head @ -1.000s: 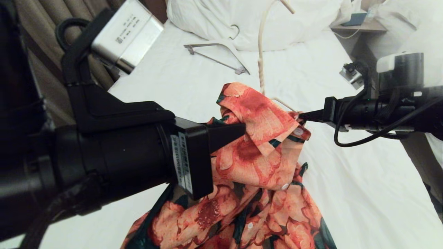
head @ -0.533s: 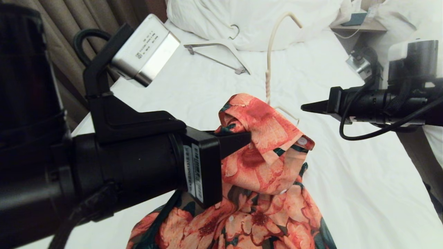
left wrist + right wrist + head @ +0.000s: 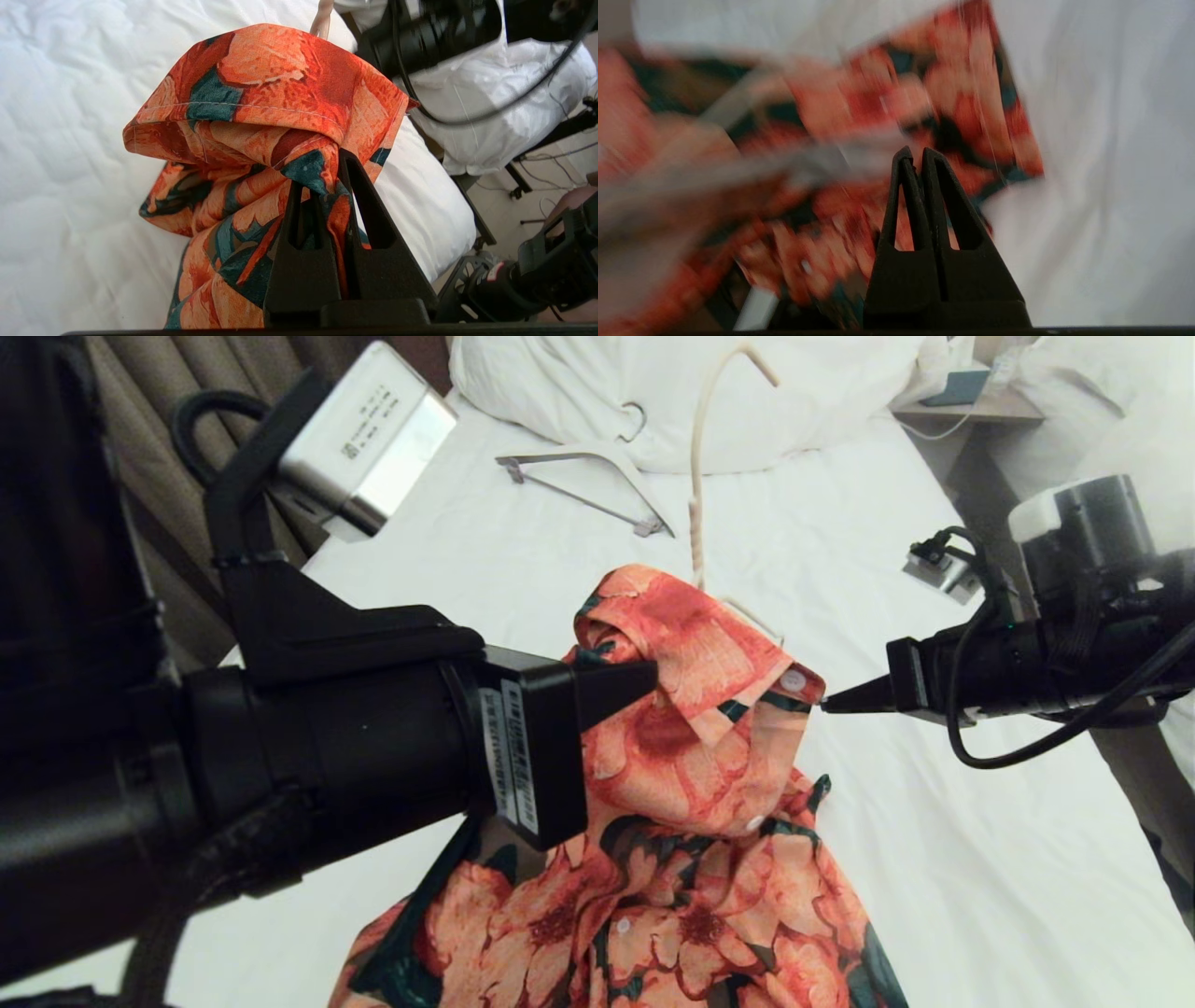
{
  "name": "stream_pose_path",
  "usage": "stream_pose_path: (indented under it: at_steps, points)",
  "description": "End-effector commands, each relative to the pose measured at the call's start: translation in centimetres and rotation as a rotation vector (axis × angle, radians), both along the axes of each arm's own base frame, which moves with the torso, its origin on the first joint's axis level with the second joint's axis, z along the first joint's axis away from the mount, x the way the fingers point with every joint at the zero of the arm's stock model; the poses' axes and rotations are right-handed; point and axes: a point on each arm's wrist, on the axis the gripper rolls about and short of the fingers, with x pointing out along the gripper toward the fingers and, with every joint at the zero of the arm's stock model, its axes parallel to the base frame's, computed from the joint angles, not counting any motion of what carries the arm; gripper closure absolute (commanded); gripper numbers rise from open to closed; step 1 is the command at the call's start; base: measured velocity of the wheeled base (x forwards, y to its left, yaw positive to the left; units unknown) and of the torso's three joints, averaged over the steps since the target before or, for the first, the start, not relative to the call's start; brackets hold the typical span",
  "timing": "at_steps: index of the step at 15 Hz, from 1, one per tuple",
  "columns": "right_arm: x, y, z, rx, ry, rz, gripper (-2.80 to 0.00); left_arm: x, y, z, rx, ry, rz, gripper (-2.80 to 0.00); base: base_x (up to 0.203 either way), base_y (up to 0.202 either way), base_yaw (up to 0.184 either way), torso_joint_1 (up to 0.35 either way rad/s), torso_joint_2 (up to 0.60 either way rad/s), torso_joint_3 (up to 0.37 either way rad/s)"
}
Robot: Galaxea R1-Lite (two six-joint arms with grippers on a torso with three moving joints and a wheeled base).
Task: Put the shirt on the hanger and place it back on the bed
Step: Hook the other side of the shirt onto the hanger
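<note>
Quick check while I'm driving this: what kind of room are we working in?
Most likely a hotel or guest bedroom: a bed with a smooth white sheet, a big white pillow at its head, curtains on one side and a bedside table on the other.

The coral-flowered shirt hangs bunched over the thin cream hanger, hook toward twelve o'clock, above the white bed.

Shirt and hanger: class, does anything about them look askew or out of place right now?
Yes. The shirt sits bunched in a lump over the hanger, whose hook leans sideways. The left gripper pinches a fold; the shut right gripper points at the collar edge.
</note>
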Motion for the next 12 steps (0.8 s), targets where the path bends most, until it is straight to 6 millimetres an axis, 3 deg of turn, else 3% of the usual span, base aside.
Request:
stream_pose_path:
  at_steps: [1, 4, 8, 12]
  points:
    - [-0.3, 0.2, -0.4, -0.038, 0.024, 0.034, -2.80, -0.1, 0.5, 0.5, -0.021, -0.011, 0.010, 0.00, 0.000, 0.000, 0.000, 0.000, 0.00, 0.000]
    - [0.1, 2.1, -2.1, -0.064, 0.067, 0.098, -2.80, -0.3, 0.9, 0.8, -0.031, -0.018, 0.011, 0.00, 0.000, 0.000, 0.000, 0.000, 0.00, 0.000]
    - [1.4, 5.3, -4.0, -0.114, 0.001, 0.186, -2.80, -0.5, 1.3, 1.1, -0.041, -0.026, 0.011, 0.00, 0.000, 0.000, 0.000, 0.000, 0.00, 0.000]
    - [1.9, 6.9, -4.4, -0.111, -0.049, 0.206, -2.80, -0.6, 1.5, 1.3, -0.046, -0.030, 0.009, 0.00, 0.000, 0.000, 0.000, 0.000, 0.00, 0.000]
